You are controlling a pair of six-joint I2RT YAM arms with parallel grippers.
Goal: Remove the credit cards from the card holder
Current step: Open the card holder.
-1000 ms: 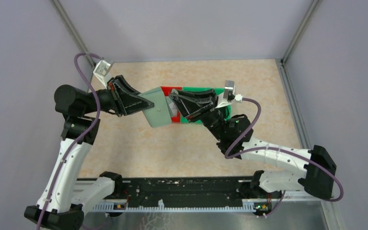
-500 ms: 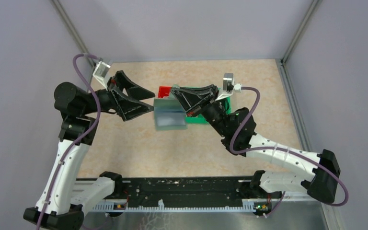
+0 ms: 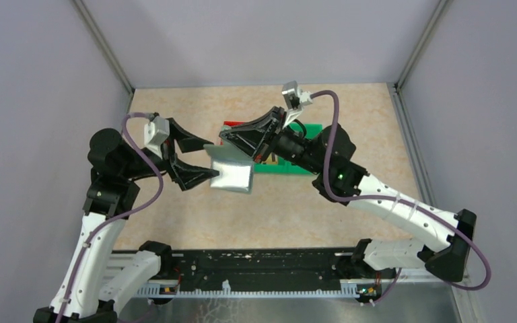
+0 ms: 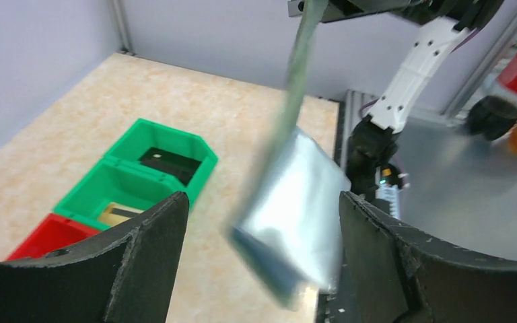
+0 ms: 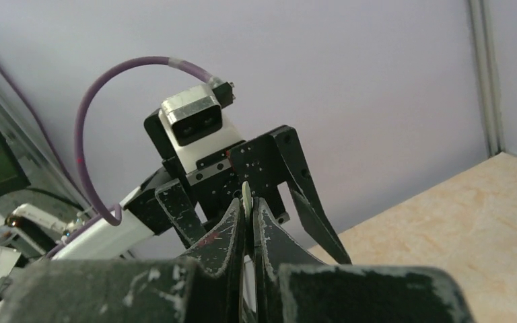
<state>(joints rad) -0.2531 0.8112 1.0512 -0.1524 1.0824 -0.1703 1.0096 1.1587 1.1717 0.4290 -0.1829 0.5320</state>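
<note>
1. The right tool (image 5: 247, 200) is pinched fully shut on a thin pale edge. That's the top of the holder (image 3: 232, 173), which hangs from it up in the air, off the desk (image 4: 74, 114).
2. The left tool (image 4: 262, 196) is spread wide and has nothing in it. The holder dangles in the gap between its two fingers. I can't tell if it brushes either one.
3. Looks to me like the set-up for a pull: right holds the holder up, left is lined up to grab.
4. For the next move, I'd say left has to close on a card edge or the loose lower flap, not the whole holder. Right keeps its pinch, or the thing just swings.
5. Further out, the green bins (image 4: 175, 134) have a dark card (image 4: 168, 161) in the far one and a pale card (image 4: 118, 214) in the next. The red bin (image 4: 40, 232) sits right beside them.
6. So some cards are probably out already. Whether any are left inside I can't say, since the holder is a blur.
7. On the views:
   - The left wrist view shows the bin contents, while the top view hides most of that behind the right arm.
   - The right wrist view shows the pinch but nothing of the holder below it.
   - Only the top view shows both arms meeting near the bins.
</note>
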